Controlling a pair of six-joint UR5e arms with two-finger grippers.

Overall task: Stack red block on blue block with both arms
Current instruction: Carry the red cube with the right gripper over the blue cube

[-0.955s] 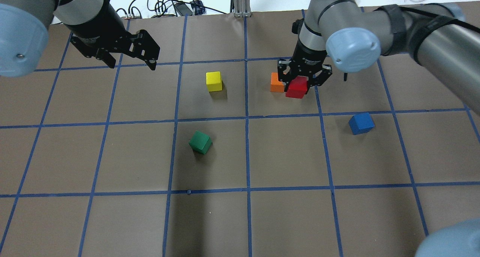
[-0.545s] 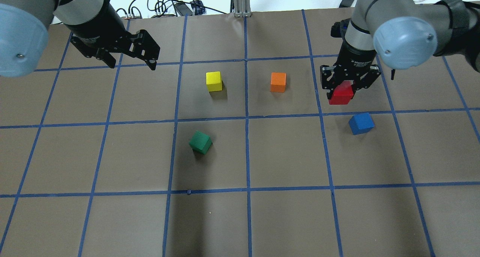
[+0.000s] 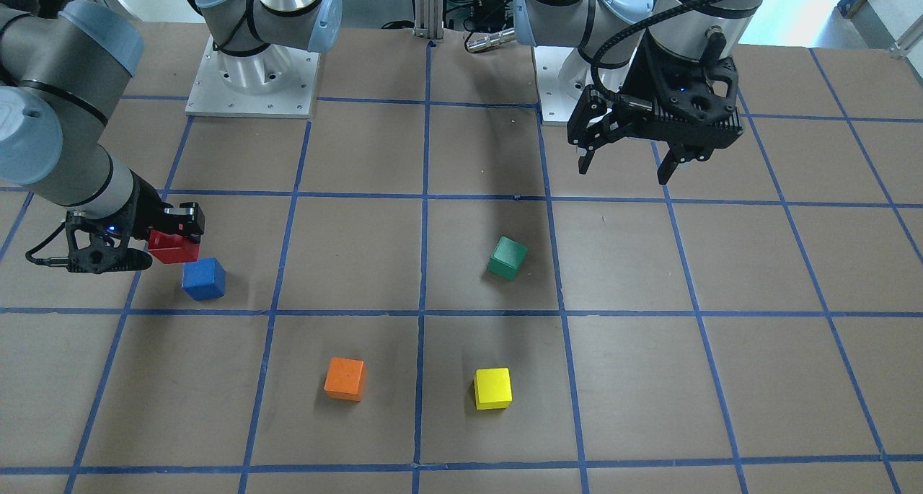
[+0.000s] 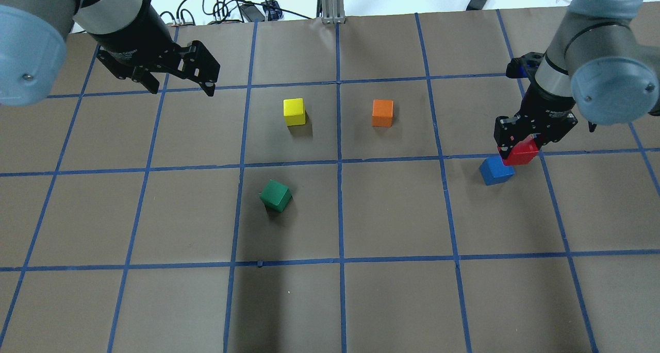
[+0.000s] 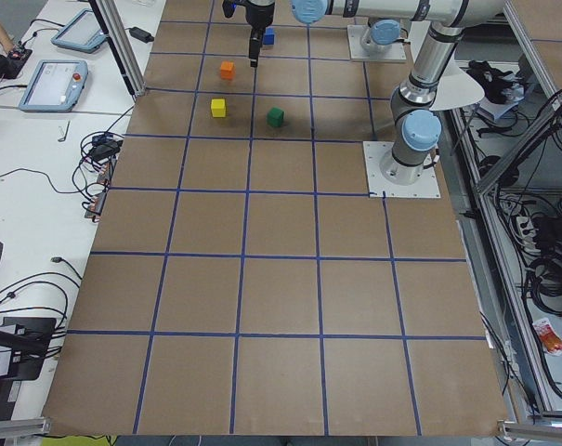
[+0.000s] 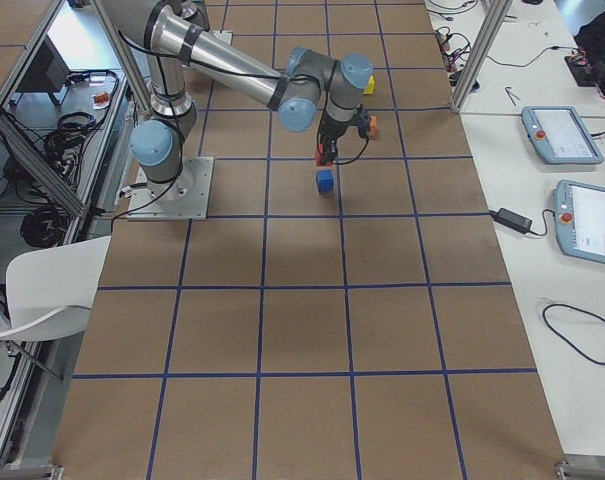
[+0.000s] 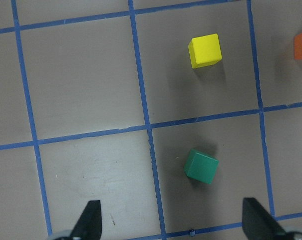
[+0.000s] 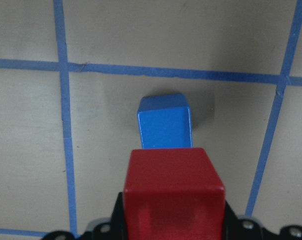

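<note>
My right gripper (image 4: 522, 148) is shut on the red block (image 4: 520, 153) and holds it in the air, close to the blue block (image 4: 496, 170), which lies on the table. In the front-facing view the red block (image 3: 171, 247) hangs just above and behind the blue block (image 3: 203, 278). The right wrist view shows the red block (image 8: 174, 195) in the jaws with the blue block (image 8: 164, 122) just ahead of it. My left gripper (image 4: 181, 89) is open and empty, high over the table's far left; its fingertips (image 7: 91, 220) frame the left wrist view.
A yellow cube (image 4: 294, 111) and an orange cube (image 4: 382, 113) lie in the far middle squares. A green cube (image 4: 275, 195) lies turned near the centre. Blue tape lines grid the brown table (image 4: 392, 301). Cables lie past the far edge.
My right gripper has carried the red block to the right, away from the orange cube, to just beside the blue block. The left arm has not moved.
</note>
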